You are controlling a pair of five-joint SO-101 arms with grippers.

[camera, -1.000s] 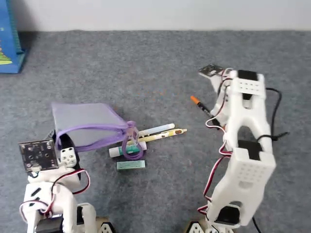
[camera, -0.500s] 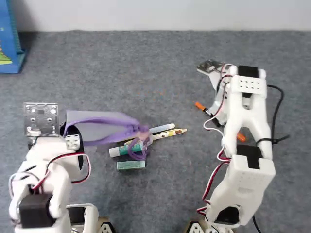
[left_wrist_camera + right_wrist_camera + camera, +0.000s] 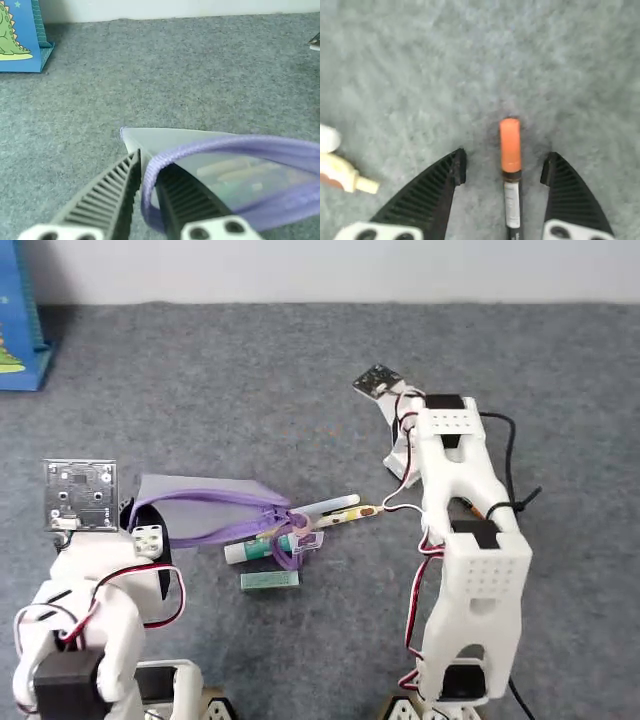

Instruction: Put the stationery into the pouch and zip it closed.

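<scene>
The translucent purple pouch lies on the grey carpet, and my left gripper is shut on its purple zipper edge at the left end. At the pouch's mouth lie a white-and-green glue stick, two pale pens and a green eraser. In the left wrist view the gripper pinches the pouch, and stationery shows through the fabric. My right gripper is open low over the carpet, with an orange-capped pen lying between its fingers. The right arm stands just right of the pale pens.
A blue printed box stands at the far left back corner. A white wall borders the carpet at the back. A cream pen tip lies beside the right gripper.
The right arm has swung left toward the pale pens and now covers the orange-capped pen. The left arm has risen and pulled the pouch's edge, flattening the pouch.
</scene>
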